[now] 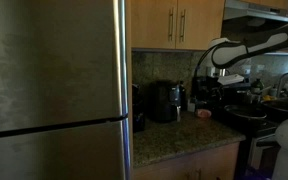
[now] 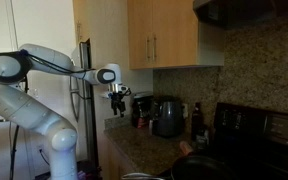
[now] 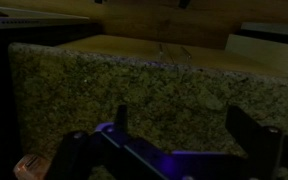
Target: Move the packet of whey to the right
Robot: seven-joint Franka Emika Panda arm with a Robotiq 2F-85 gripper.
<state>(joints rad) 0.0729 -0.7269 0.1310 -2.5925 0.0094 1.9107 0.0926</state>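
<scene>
The packet of whey (image 2: 141, 108) looks like the tall dark pouch on the granite counter, left of a boxy black appliance (image 2: 167, 115). In an exterior view it is a dim dark shape beside the fridge (image 1: 139, 112); its print is too dark to make out. My gripper (image 2: 117, 100) hangs in the air above the counter's front edge, apart from the packet, and also shows in an exterior view (image 1: 206, 92). In the wrist view the gripper (image 3: 184, 130) is open and empty, with speckled granite between its fingers. The packet is not in the wrist view.
A large steel fridge (image 1: 54, 90) stands at the counter's end. Wooden cabinets (image 2: 169, 35) hang above. Small bottles (image 2: 196, 118) stand beyond the appliance. A black stove with pans (image 1: 246, 115) adjoins the counter (image 1: 179, 135).
</scene>
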